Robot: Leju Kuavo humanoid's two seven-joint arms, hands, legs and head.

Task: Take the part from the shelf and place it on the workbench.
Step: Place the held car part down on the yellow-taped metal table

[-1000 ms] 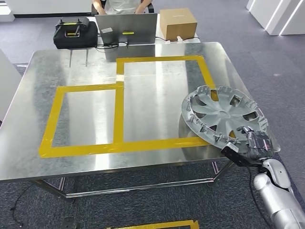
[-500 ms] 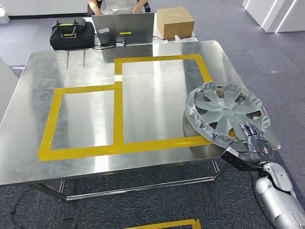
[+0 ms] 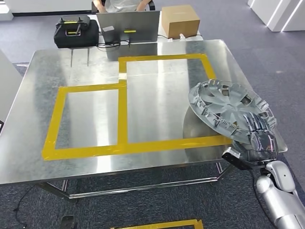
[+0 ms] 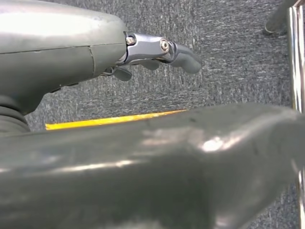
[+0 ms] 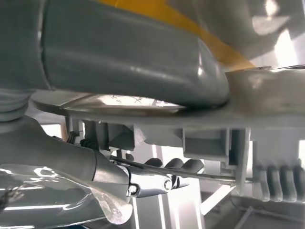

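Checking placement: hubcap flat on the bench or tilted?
Tilted. The hubcap is held by the right hand at its near rim, slanting above the bench.

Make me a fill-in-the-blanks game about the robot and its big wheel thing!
1. The robot's ____ hand holds the silver hubcap.
2. The tape on the metal workbench is ____.
3. The cardboard box beside the laptop is ____.

Missing words: right; yellow; brown

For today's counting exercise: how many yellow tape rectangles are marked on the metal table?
2. The left rectangle lies nearer the table's front left. The right rectangle is larger and reaches further back; the wheel cover held by the right hand overlaps its front right corner.
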